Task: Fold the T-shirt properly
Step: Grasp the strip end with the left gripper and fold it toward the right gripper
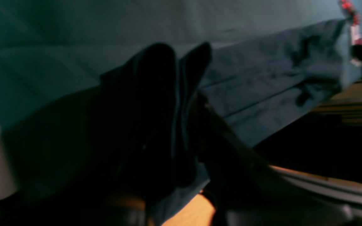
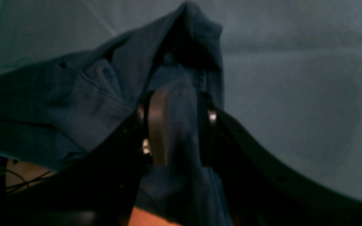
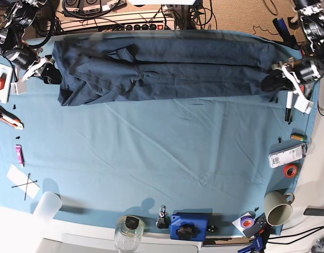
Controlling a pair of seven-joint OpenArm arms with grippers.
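The large dark navy-blue cotton T-shirt [image 3: 162,68] lay stretched in a long band across the far part of the table [image 3: 151,158], which was covered by a lighter teal-blue cloth. It looked already doubled lengthwise, with ridges and creases running along it.

At the shirt's left end in the base view, the right pincer [image 3: 46,71] sat at the cloth's edge. Its wrist view showed the black jaws of the right pincer [image 2: 176,125] part open over the T-shirt [image 2: 90,103], fabric filling the gap between them and spilling over above.

At the shirt's right end, the left pincer [image 3: 277,79] met the fabric just beside the table's right edge. The left wrist view was dark and blurred; the left pincer [image 1: 181,103] seemed to have its 2 fingers nearly together on a peak of dark cloth, with the rest of the T-shirt [image 1: 278,78] running away from it along the table. I judged it clamped, though not surely.

The shirt read as light, limp and not slippery: it would sag between 2 holds and drag on the tablecloth. Grips at the end corners, through all layers, should serve best; a pinch of 1 layer alone could let the fold slide apart.

Beyond the shirt's right end lay pens, a roll of red tape [image 3: 291,170] and a pale mug [image 3: 277,208].
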